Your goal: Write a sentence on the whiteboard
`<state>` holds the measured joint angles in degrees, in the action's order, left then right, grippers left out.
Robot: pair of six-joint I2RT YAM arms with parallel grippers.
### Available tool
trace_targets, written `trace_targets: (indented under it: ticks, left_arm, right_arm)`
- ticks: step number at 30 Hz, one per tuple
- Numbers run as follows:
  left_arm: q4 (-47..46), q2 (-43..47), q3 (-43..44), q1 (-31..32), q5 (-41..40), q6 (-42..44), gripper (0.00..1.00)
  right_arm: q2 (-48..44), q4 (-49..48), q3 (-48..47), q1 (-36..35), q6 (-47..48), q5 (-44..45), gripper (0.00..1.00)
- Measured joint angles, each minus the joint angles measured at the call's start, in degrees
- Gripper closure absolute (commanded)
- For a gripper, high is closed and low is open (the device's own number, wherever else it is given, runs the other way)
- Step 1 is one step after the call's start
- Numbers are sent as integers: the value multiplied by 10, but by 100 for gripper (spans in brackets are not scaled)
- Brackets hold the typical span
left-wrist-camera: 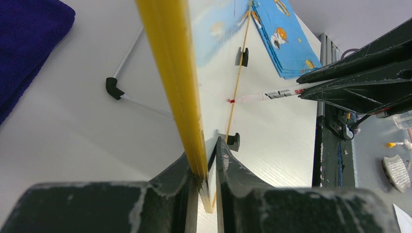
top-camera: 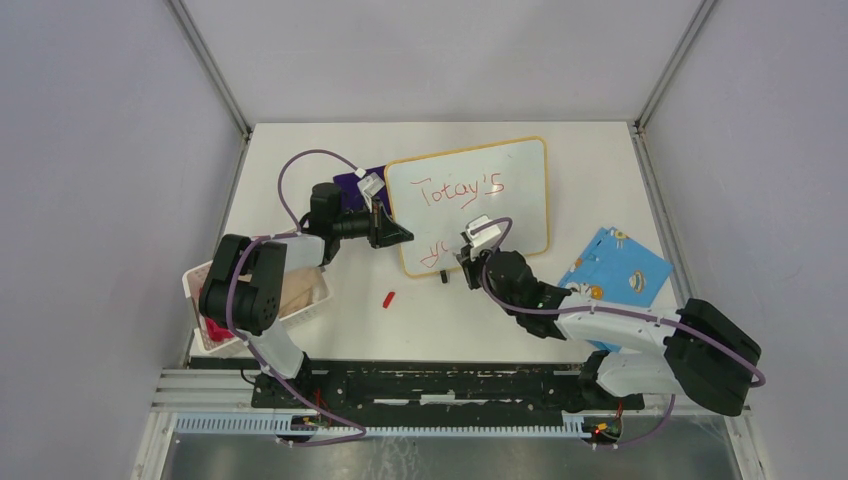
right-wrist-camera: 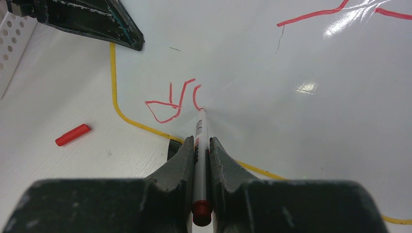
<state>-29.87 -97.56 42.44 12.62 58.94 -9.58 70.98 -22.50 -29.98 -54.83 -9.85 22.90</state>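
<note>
Your left gripper (left-wrist-camera: pixel 206 165) is clenched on the yellow left edge of the whiteboard (top-camera: pixel 520 190), which sits mid-table, slightly skewed. Your right gripper (right-wrist-camera: pixel 200 145) grasps a marker (right-wrist-camera: pixel 201 124), its tip on the lower line. The sentence (top-camera: pixel 458 190) so far reads "Totay's" above, with "y" and a partial stroke below. A red cap (top-camera: pixel 389 297) lies near the board's front corner.

My left arm (top-camera: pixel 275 345) and right arm (top-camera: pixel 620 338) wear white shells between bulky black joint housings, and a lilac cable (top-camera: pixel 318 152) trails along each. My left gripper (left-wrist-camera: pixel 204 155) and right gripper (right-wrist-camera: pixel 200 141) have matte black wedge fingers (right-wrist-camera: pixel 175 170), scuffed pale along their edges. A white camera block (top-camera: pixel 483 232) tops each wrist.
</note>
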Motion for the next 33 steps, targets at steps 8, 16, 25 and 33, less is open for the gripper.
trace_targets:
  ticks: [8,16,25,33]
  left_arm:
    - [1,0,0,0,-1,0,98]
    - [1,0,1,1,-1,0,98]
    - [4,0,2,1,-2,0,98]
    - [8,0,3,1,-2,0,98]
  right_arm:
    - [-2,7,-6,6,1,-2,100]
    - [0,9,-27,11,7,1,100]
    - [10,8,-41,13,10,-3,100]
    - [11,8,-41,13,9,-12,100]
